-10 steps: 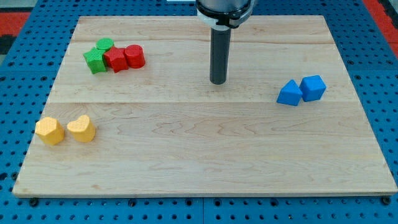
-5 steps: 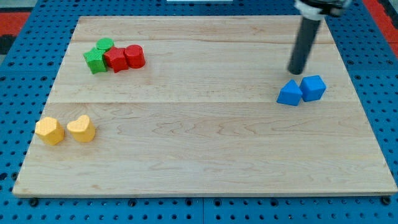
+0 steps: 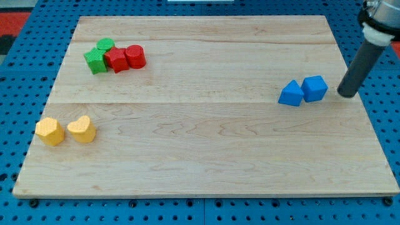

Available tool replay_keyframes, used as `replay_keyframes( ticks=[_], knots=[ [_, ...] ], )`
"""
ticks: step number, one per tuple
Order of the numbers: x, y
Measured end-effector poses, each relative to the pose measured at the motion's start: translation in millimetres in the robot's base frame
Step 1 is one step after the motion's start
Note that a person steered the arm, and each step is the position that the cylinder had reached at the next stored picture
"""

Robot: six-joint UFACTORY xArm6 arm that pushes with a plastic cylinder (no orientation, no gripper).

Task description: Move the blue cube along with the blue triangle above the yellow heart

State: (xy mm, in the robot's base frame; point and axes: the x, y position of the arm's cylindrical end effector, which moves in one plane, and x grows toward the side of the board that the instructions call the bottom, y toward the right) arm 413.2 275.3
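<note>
A wooden board is seen resting on a blue pegboard, which shows around every edge of it. A dark rod is seen entering from the view's top right corner and slanting down to the board near its right edge; my tip is set on the wood just to the right of the blue cube, with a narrow gap left between them. No jaws are carried by this rod, so nothing is grasped. The blue cube is found by the right edge, about midway down, and the blue triangle is pressed against its left side. The yellow heart is placed near the left edge, toward the bottom left corner, with a yellow hexagonal block just beside it on the left. Near the top left corner a tight cluster is formed by two red blocks and two green blocks.
</note>
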Motion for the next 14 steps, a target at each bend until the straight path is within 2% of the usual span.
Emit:
replay_keyframes(
  ticks=[1,2,5,7,9,11,14],
  knots=[
    [-4.7,-24.5],
    [13.0,-81.8],
    [16.1,-114.6],
    [28.5,-167.3],
    [39.6,-235.9],
    [46.6,-361.1],
    [90.9,-453.5]
  ],
)
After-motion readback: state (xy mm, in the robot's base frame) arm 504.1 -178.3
